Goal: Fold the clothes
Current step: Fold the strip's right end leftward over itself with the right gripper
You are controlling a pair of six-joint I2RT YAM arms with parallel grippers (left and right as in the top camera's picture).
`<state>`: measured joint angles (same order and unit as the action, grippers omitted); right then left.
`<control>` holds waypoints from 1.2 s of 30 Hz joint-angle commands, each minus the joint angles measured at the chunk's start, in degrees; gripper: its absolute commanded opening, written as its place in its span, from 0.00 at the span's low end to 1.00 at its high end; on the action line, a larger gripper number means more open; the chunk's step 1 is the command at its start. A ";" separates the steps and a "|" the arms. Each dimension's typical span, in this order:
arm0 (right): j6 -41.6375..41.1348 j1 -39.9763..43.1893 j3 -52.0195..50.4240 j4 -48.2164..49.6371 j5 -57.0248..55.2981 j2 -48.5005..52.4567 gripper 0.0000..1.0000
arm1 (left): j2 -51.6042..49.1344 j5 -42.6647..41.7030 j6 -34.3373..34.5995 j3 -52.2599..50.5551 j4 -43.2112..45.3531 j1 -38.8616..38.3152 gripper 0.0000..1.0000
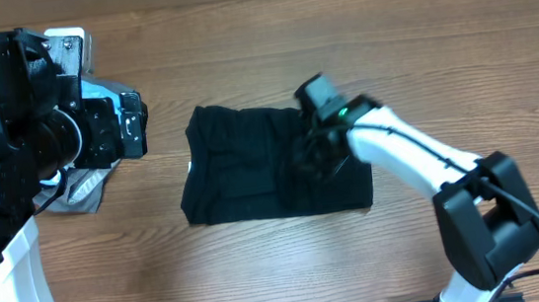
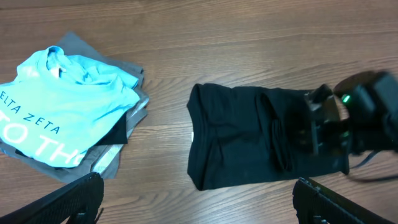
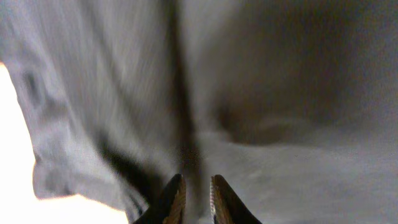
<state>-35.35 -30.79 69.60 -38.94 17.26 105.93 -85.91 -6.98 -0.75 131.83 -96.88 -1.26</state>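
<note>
The black T-shirt lies folded into a rough rectangle at the middle of the wooden table, and it also shows in the left wrist view. My right gripper is down on the shirt's right part. In the right wrist view its fingers are nearly together with a ridge of the dark fabric between them. My left gripper is open and empty; it hangs above bare table, left of the shirt.
A pile of folded garments sits at the left: a light-blue tee with white lettering on top of grey ones. The pile is partly under my left arm in the overhead view. Bare wood surrounds the shirt.
</note>
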 commanded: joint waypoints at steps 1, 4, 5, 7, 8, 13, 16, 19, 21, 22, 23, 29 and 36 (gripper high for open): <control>2.21 -5.86 -1.64 10.88 11.50 -0.26 0.16 | -0.24 0.37 0.74 0.68 0.09 -0.04 1.00; 10.12 -6.82 0.96 10.32 14.16 -1.92 0.20 | -0.24 0.37 0.74 0.68 0.09 -0.04 1.00; 10.64 -4.92 2.69 6.43 12.33 -3.96 0.21 | -0.24 0.37 0.74 0.68 0.09 -0.04 1.00; 13.25 -2.99 4.04 3.28 12.28 -6.40 0.21 | -0.24 0.37 0.74 0.68 0.09 -0.04 1.00; 13.35 -2.10 4.59 1.73 11.54 -7.58 0.22 | -0.24 0.37 0.74 0.68 0.09 -0.04 1.00; 14.69 2.49 5.92 -7.63 3.06 -14.99 0.24 | -0.24 -1.73 1.57 0.68 2.08 -0.07 1.00; 14.84 5.51 5.92 -13.27 -0.87 -19.63 0.26 | -0.24 -4.15 2.69 0.68 2.75 -0.07 1.00; 14.84 8.17 5.92 -17.31 -1.40 -22.95 0.29 | -0.24 -4.26 2.71 0.68 3.74 -0.07 1.00; 14.84 9.70 5.92 -19.50 -1.40 -24.59 0.30 | -0.24 -5.14 2.71 0.68 3.89 -0.07 1.00; 14.84 10.12 5.92 -20.02 -1.42 -24.94 0.31 | -0.24 -5.11 2.69 0.68 4.13 -0.07 1.00; 14.84 10.62 5.92 -20.44 -1.40 -25.24 0.31 | -0.24 -5.01 2.62 0.68 4.83 -0.07 1.00; 14.82 12.87 5.90 -21.86 -1.38 -25.57 0.34 | -4.90 -1.62 2.49 -4.37 1.36 0.22 1.00; 14.84 12.87 5.90 -22.75 -1.42 -25.55 0.37 | -14.56 -4.61 0.42 -25.57 6.27 1.11 1.00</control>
<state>-20.93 -18.13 74.41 -61.54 16.25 81.69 -94.74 -9.63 1.08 114.85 -92.51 -0.99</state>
